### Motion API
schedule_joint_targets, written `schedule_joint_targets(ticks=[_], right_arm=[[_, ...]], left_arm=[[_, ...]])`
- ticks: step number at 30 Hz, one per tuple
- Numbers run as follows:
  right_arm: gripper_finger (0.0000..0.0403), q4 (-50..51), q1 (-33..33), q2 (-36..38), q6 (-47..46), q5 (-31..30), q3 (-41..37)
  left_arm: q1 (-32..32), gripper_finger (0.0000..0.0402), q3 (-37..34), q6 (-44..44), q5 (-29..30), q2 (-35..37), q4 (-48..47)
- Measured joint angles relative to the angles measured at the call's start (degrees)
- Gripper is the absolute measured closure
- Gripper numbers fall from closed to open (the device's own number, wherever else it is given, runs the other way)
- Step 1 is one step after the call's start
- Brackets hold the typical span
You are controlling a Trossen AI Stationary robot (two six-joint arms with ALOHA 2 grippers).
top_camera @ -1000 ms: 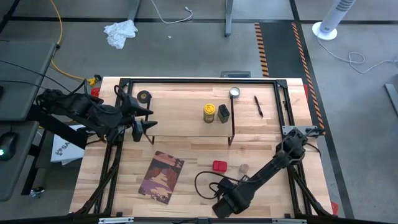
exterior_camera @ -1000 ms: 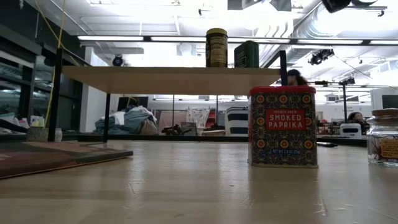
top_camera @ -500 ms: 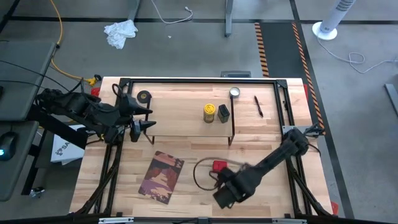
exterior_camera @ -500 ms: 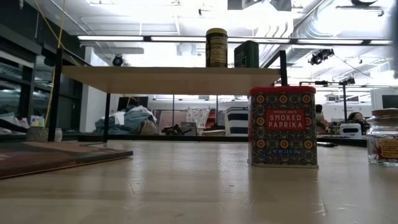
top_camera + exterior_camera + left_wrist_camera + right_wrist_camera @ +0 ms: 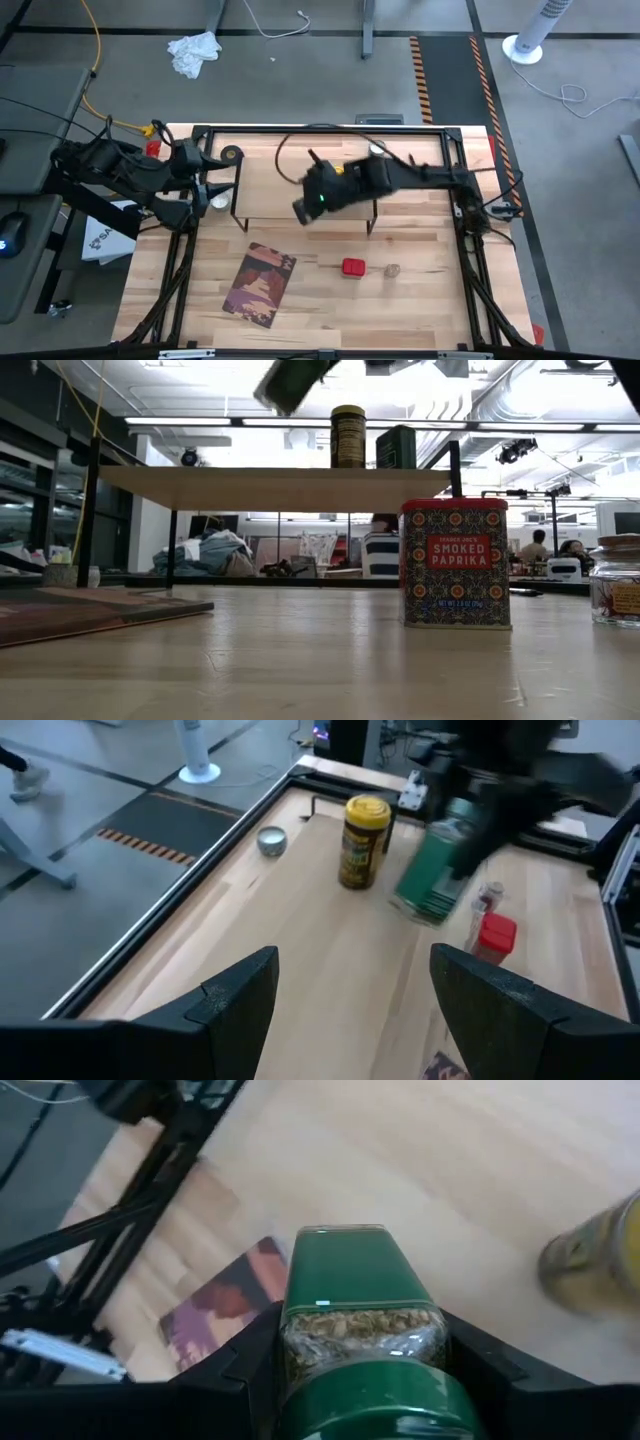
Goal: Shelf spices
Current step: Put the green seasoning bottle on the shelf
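Low view: on the wooden bench (image 5: 300,660), in front of the long pale wood shelf on black wire legs (image 5: 270,488), stand the red paprika box (image 5: 455,565) and the clear glass jar (image 5: 615,580). On the shelf stand the yellow-topped jar (image 5: 348,435) and the dark green tin (image 5: 397,447). Above the shelf, the right fingers (image 5: 245,1370) squeeze the green-topped jar of herbs (image 5: 360,1280), tipped over. It looks light, hard and smooth, so it could slip; grip its flat sides. The right arm reaches across the shelf. The left fingers (image 5: 235,995) wait wide apart at the shelf's left end.
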State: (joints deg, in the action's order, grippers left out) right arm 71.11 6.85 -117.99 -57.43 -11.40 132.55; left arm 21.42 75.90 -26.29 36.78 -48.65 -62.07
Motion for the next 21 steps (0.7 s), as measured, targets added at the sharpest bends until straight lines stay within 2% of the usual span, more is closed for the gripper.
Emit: schedule_joint_targets(ticks=[5,10,12,16,21], right_arm=[[0.0221,0.3,-4.3,-0.5,2.1,2.8,-0.1],[0.0221,0.6,-5.9,-0.7,4.0,7.2,-0.1],[0.0203,1.8,-5.9,-0.9,4.2,7.6,-0.2],[0.0161,4.5,-5.8,-1.2,5.3,5.3,-0.3],[0.0153,6.7,-5.9,-1.3,6.5,1.6,-0.3]], left_arm=[[0.0,0.0145,0.0,0.0,-0.1,1.0,-1.7],[0.0,0.0145,0.0,-0.1,0.2,1.6,-1.6],[0.0,0.0145,0.0,-0.7,1.1,1.6,-1.5],[0.0,0.0145,0.0,-2.1,2.5,1.5,-1.4],[0.0,0.0145,0.0,-3.5,4.3,1.2,-1.3]])
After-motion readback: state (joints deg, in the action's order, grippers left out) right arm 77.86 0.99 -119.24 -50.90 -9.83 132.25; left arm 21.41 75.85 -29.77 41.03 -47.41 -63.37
